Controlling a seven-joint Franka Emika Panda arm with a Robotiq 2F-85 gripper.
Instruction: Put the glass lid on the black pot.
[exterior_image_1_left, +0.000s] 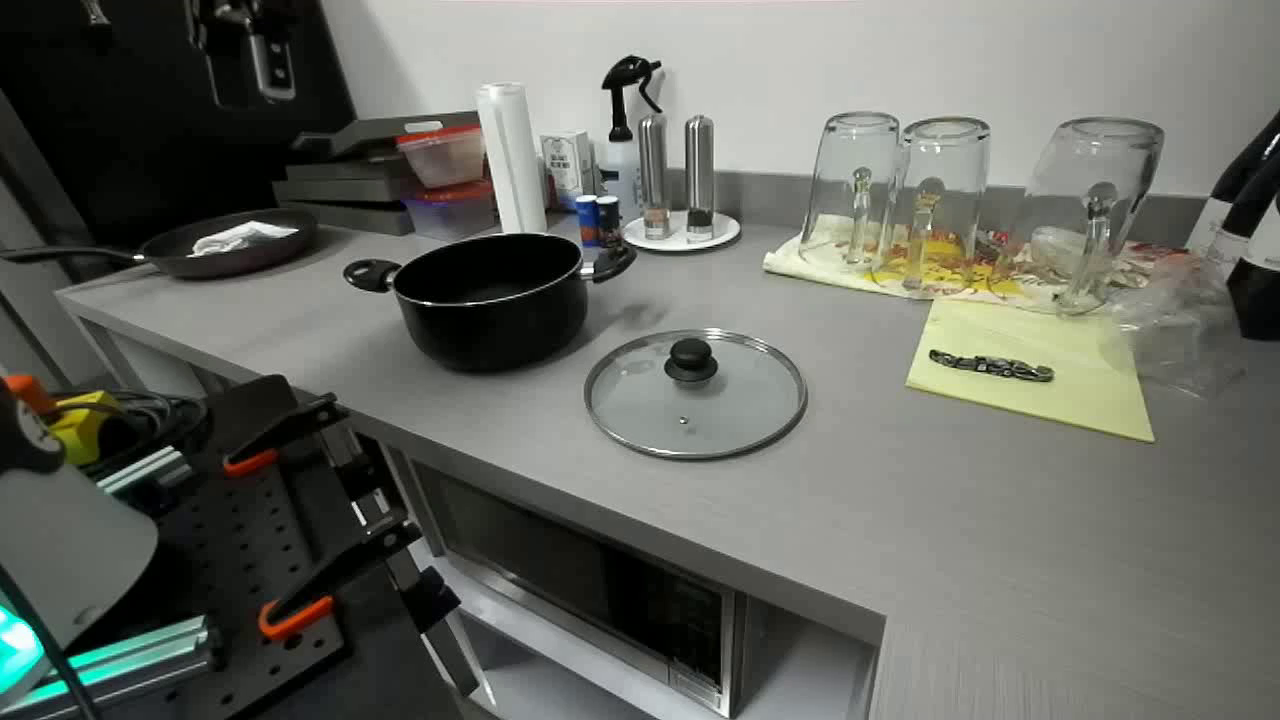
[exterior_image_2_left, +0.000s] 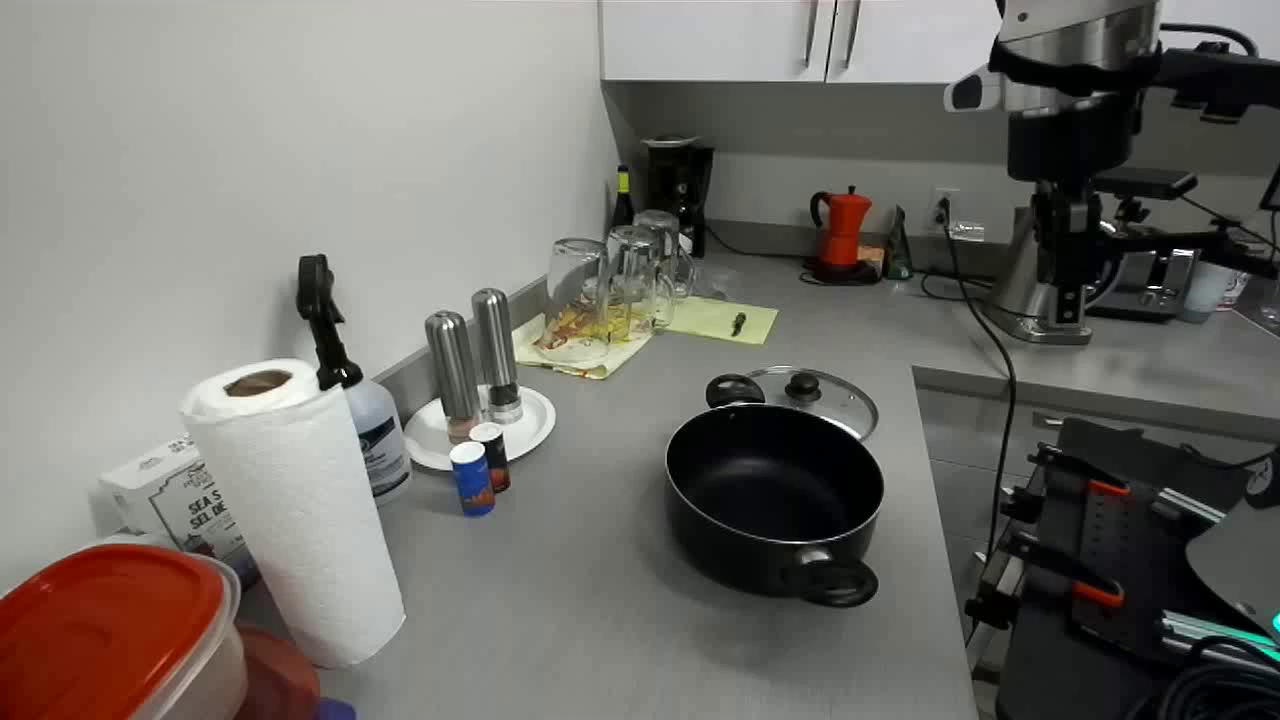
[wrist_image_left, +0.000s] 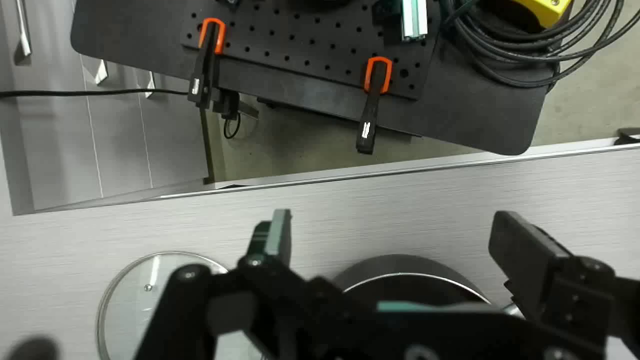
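Moderate light | soft shadow (exterior_image_1_left: 640, 315) beside black pot (exterior_image_1_left: 490, 315) | green glow (exterior_image_1_left: 14, 645) near left, exterior view | glare on glass lid (wrist_image_left: 131, 310) | gripper (wrist_image_left: 394, 237) blurred

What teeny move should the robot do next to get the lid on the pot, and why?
Probably shift the open jaws toward the black knob of the glass lid: the jaws are empty, and the lid lies on the counter beside the uncovered black pot.

Wrist (exterior_image_2_left: 1085, 45) — held high, near vertical | pincer (wrist_image_left: 392, 235) — pointing down | fingers (wrist_image_left: 520, 245): spread wide, well apart
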